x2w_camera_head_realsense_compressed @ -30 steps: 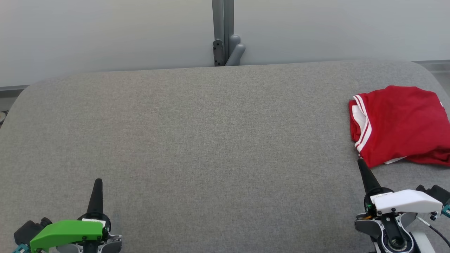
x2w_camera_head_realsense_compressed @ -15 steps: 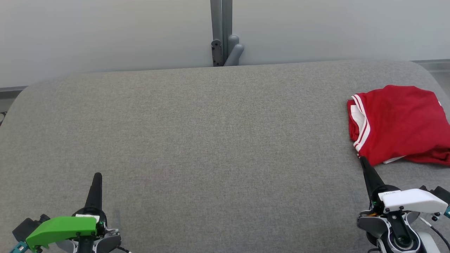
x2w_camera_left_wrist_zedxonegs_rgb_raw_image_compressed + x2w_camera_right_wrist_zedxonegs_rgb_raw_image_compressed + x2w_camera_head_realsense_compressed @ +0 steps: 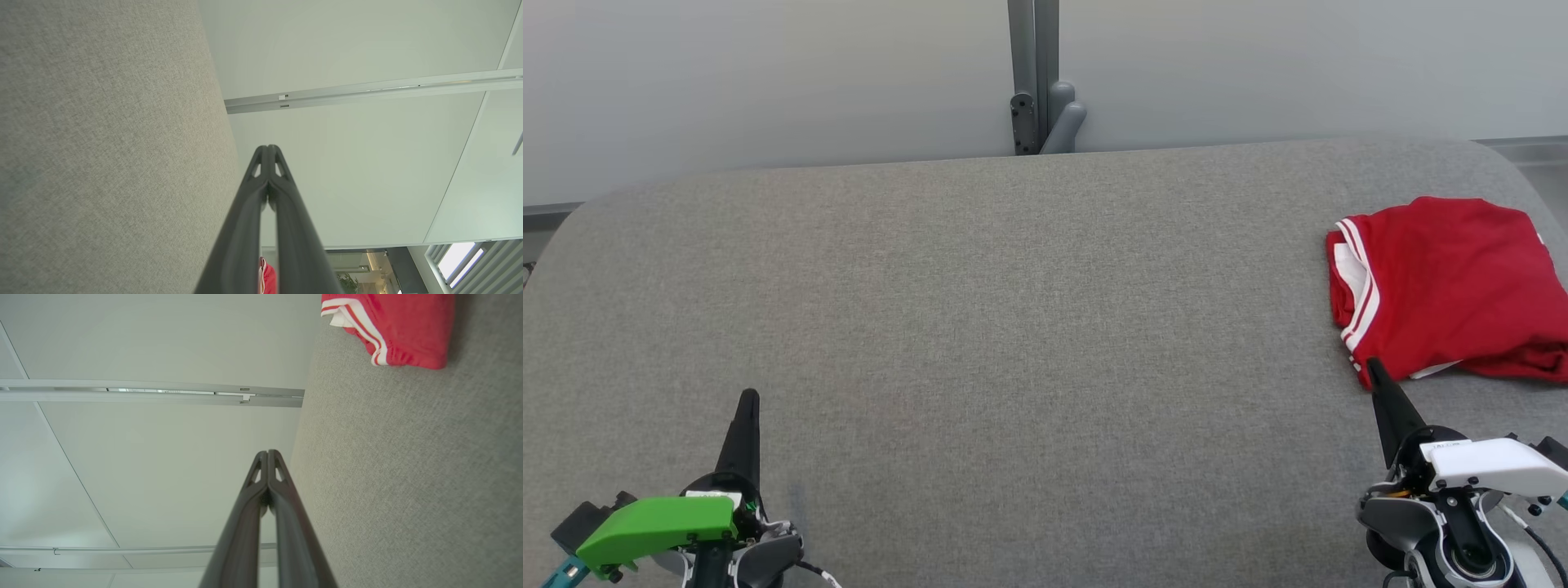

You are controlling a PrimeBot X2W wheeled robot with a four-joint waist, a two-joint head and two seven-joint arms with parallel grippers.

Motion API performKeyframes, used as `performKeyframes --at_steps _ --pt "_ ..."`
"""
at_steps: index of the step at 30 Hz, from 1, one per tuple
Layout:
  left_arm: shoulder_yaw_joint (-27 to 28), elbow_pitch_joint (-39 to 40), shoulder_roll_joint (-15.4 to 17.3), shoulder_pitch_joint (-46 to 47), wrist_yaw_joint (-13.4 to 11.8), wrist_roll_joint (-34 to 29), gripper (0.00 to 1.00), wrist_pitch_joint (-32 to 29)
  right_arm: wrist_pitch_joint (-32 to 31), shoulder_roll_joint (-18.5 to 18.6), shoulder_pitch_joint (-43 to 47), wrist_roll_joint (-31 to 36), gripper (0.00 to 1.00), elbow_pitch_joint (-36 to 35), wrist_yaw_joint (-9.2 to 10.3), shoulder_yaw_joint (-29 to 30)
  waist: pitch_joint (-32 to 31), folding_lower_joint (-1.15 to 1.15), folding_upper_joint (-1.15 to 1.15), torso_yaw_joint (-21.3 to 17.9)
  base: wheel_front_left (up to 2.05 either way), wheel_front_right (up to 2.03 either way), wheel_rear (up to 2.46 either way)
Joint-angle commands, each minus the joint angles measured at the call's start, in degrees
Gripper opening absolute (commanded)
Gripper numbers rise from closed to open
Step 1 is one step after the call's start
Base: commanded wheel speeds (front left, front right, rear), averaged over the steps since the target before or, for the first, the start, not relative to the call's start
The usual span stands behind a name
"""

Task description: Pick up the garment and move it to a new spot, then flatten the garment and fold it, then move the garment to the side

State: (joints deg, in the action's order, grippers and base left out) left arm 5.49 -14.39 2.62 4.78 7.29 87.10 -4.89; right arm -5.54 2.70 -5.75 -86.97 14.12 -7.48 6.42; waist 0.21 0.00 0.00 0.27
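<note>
Count: one garment, two claws, one work surface, one post. The red jersey [image 3: 1445, 286], folded and trimmed with white stripes, lies on the grey fabric-covered surface [image 3: 1013, 327], ahead and to the right of the right claw [image 3: 1372, 365]. That claw's two fingers are pressed together on nothing. The right wrist view shows bare cloth between its fingertips and the jersey. The left claw [image 3: 748, 396] is well apart from the jersey, which lies far off to its right. Its fingers are likewise clenched and empty. A grey post [image 3: 1033, 73] stands far beyond both claws, between them. The jersey's right edge is cut off by the frame. In the left wrist view a red sliver of it appears between the finger shanks. Both claw bodies are cropped at the bottom edge.
</note>
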Motion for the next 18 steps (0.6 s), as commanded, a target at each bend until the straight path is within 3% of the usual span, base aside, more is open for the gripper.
performKeyframes --at_steps 1,18 --pt "0.3 0.5 0.4 1.1 0.3 1.8 0.00 -0.4 -0.5 0.3 0.6 -1.4 0.00 -0.6 -0.02 0.3 0.0 0.00 0.00 0.0 0.00 0.00 0.00" --pt "0.4 0.9 0.4 1.4 0.3 5.5 0.00 -1.5 -1.5 0.3 0.7 -5.7 0.00 -1.2 -0.02 0.9 0.0 0.00 0.00 -0.3 0.00 0.00 0.00"
